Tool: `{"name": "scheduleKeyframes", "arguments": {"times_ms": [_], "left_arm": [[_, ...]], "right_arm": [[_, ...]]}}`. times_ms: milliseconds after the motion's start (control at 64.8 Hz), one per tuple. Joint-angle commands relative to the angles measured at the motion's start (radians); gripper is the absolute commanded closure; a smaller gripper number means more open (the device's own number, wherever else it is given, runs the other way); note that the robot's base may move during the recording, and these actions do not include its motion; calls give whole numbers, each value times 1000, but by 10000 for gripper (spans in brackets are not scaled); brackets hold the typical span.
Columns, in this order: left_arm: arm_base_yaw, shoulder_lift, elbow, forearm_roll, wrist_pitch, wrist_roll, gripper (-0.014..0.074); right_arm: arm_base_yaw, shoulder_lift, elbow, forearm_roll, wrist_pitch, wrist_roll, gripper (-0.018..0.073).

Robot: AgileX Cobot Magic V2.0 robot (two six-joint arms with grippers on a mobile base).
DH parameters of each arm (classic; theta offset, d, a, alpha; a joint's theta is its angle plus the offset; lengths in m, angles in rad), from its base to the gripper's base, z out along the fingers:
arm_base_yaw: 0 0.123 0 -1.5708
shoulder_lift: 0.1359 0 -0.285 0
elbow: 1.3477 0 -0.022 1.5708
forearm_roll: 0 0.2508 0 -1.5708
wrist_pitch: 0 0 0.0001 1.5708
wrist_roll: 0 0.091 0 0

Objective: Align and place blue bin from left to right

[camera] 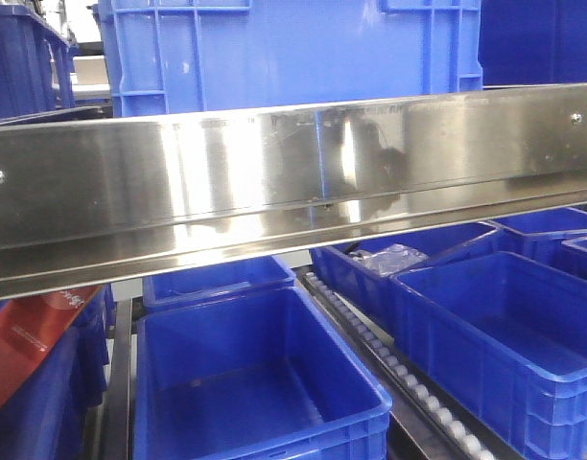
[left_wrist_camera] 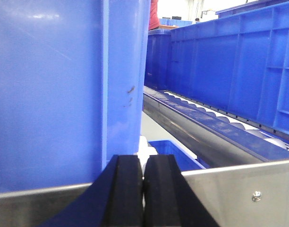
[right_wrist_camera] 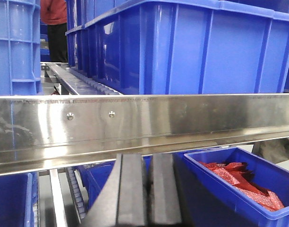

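Note:
A large blue bin (camera: pixel 293 53) stands on the upper shelf behind the steel rail, its ribbed side facing the front view. In the left wrist view its smooth blue wall (left_wrist_camera: pixel 64 85) fills the left half, close ahead. My left gripper (left_wrist_camera: pixel 143 163) is shut just in front of the bin's corner, with nothing between the black fingers. In the right wrist view another large blue bin (right_wrist_camera: pixel 191 47) sits on the rollers behind the rail. My right gripper (right_wrist_camera: pixel 148 161) is shut and empty, below the rail. Neither gripper shows in the front view.
A shiny steel rail (camera: pixel 293 182) crosses the front of the shelf. A roller track (left_wrist_camera: pixel 215 120) runs beside a long blue crate (left_wrist_camera: pixel 239 66). Below are open blue crates (camera: pixel 255 383), one holding red packets (right_wrist_camera: pixel 239 182), and a person in red (right_wrist_camera: pixel 52 19) stands behind.

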Motion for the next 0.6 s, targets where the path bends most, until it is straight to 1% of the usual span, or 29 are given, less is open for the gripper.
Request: {"name": "scheduleKeyframes", "arguments": {"times_ms": [0, 586], "left_arm": [[2, -3, -1, 2, -25, 3, 603], [2, -3, -1, 2, -25, 3, 603]], "right_arm": [[-5, -4, 1, -6, -7, -1, 648], [-5, -4, 1, -6, -7, -1, 648]]}}
